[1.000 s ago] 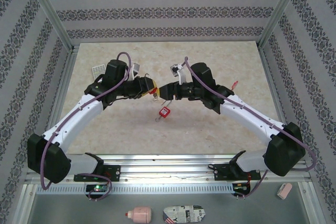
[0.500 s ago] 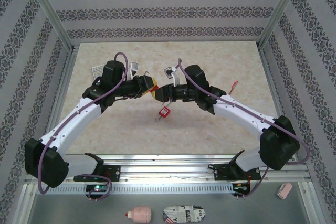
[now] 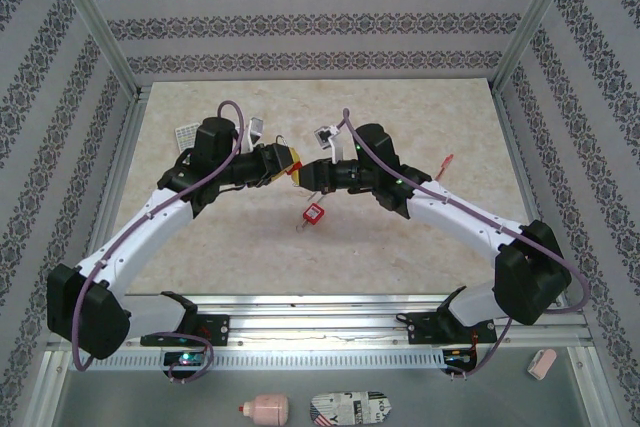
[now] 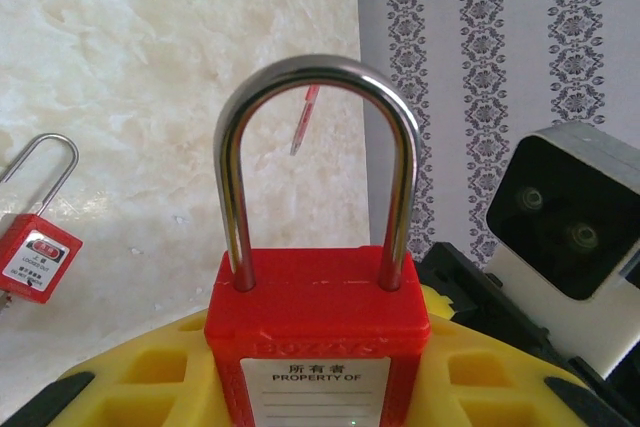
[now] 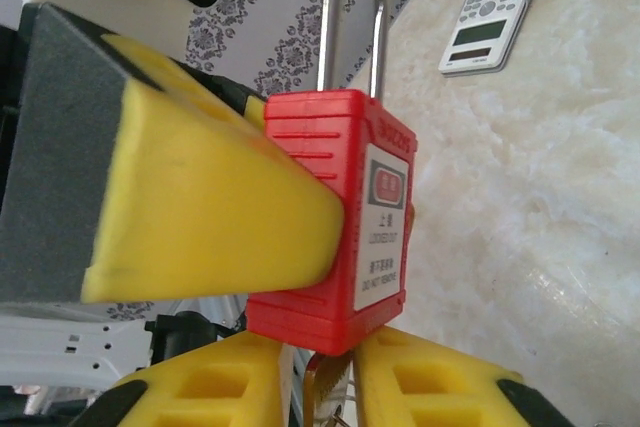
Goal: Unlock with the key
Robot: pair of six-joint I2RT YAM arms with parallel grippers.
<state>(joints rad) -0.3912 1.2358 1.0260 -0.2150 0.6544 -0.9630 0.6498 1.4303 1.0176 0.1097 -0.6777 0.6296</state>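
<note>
gripping red padlock (image 4: 318, 342) in l claw (image 4: 318, 392), r claw (image 3: 309, 177) narrowed at its base, prob pinching key (image 5: 325, 392)

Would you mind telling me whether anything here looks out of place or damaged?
Nothing looks damaged or spilled. One stray item: a second red padlock lies flat on the table, apart from the padlock clamped in the left gripper.

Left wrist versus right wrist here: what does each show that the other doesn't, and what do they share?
Left wrist: the closed shackle in full, and a second padlock lying on the table. Right wrist: a calculator and a metal piece, likely the key, under the lock between the pads of the right gripper. Both: the red padlock clamped in the yellow pads of the left gripper.
</note>
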